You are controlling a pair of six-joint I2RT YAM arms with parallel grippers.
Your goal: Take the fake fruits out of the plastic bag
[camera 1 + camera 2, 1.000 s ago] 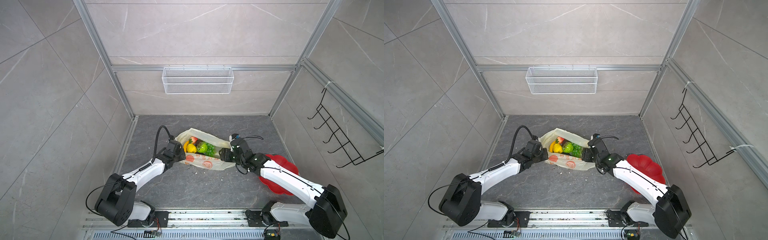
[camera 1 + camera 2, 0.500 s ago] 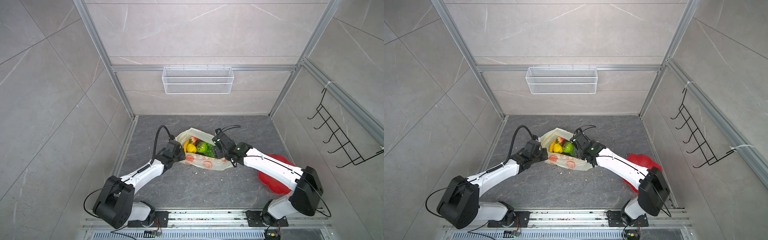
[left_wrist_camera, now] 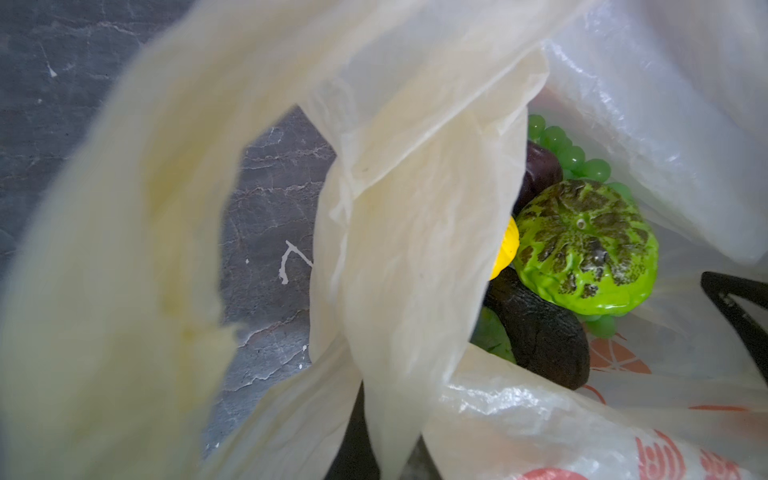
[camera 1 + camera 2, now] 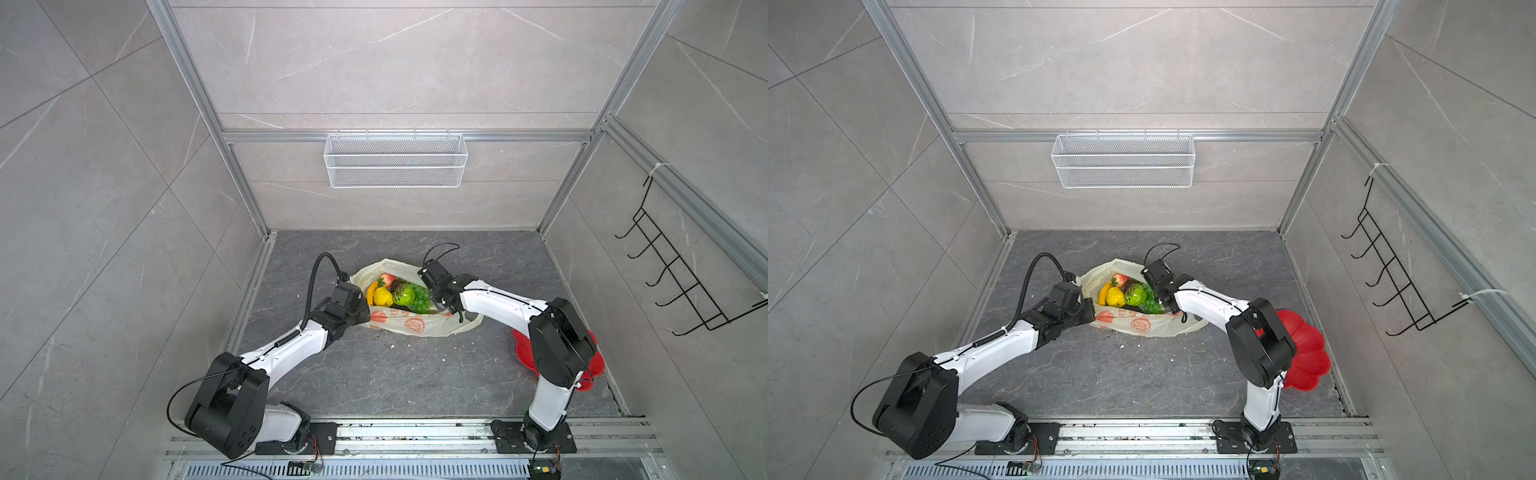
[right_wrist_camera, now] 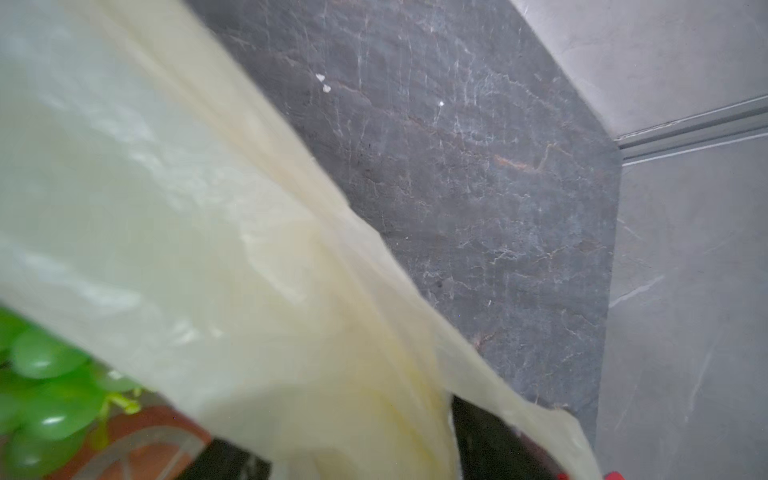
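Observation:
The plastic bag (image 4: 415, 326) (image 4: 1142, 326) lies on the dark floor with its mouth open. In it I see the fake fruits: a banana (image 4: 371, 291), a yellow lemon (image 4: 382, 296), a bumpy green fruit (image 4: 404, 294) (image 3: 586, 245), a strawberry (image 4: 387, 278), green grapes (image 4: 422, 301) (image 5: 45, 395) and a dark avocado (image 3: 544, 332). My left gripper (image 4: 365, 309) (image 3: 386, 453) is shut on the bag's left rim. My right gripper (image 4: 435, 300) (image 5: 361, 453) is at the right rim beside the grapes. Its fingers stand apart, with bag film draped between them.
A red flower-shaped plate (image 4: 592, 365) (image 4: 1308, 353) sits on the floor at the right, partly behind my right arm. A white wire basket (image 4: 395, 160) hangs on the back wall. A black hook rack (image 4: 681, 274) is on the right wall.
My right gripper has moved left and back from the bag's right end to the rim of its mouth, above the grapes. The left gripper has kept its hold and place.

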